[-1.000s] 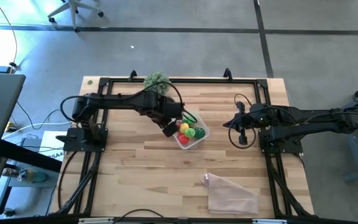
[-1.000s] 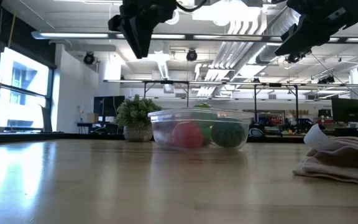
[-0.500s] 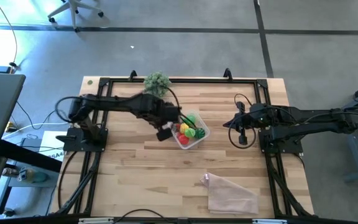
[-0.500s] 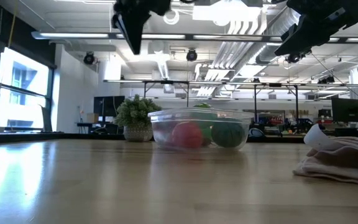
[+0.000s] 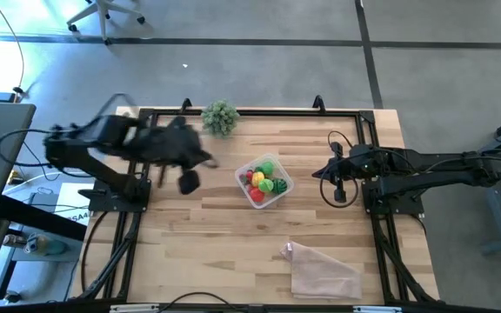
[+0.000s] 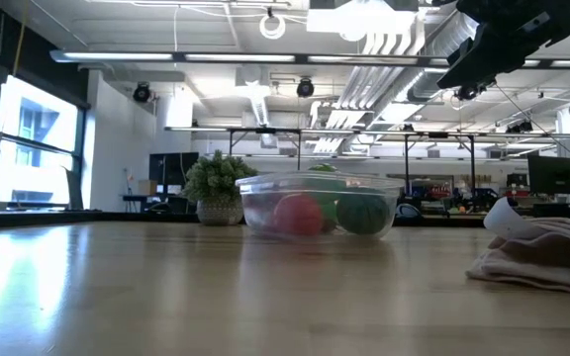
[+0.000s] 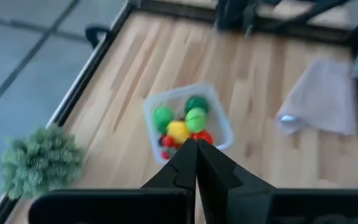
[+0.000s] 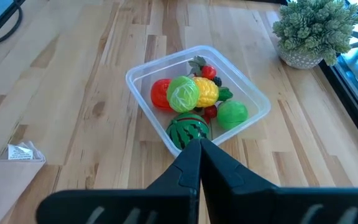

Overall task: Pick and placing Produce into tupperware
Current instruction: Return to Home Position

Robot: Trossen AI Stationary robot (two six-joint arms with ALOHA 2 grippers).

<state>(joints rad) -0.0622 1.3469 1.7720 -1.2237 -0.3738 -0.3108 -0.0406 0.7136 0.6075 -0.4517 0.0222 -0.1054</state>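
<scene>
The clear tupperware (image 5: 264, 181) stands on the table's middle, its base flat on the wood. It holds the produce: a striped melon ball (image 8: 188, 131), a pale green cabbage (image 8: 183, 93), a yellow piece (image 8: 207, 92), a red one (image 8: 161, 93) and a green ball (image 8: 232, 114). My left gripper (image 5: 190, 180) hangs shut and empty above the table, left of the tub; in its wrist view (image 7: 196, 152) the tub (image 7: 188, 121) lies ahead. My right gripper (image 5: 338, 189) waits shut and empty to the right of the tub (image 8: 197, 99).
A bushy grey-green potted plant (image 5: 220, 116) stands at the table's far edge, behind the tub. A pale pink cloth lies at the near right. Black frame rails (image 5: 250, 111) run along the table's edges. Bare wood lies between the tub and the near edge.
My left gripper has drawn back from over the tub toward the table's left edge and has risen, leaving the top of the low view. The tub and its produce have stayed where they were.
</scene>
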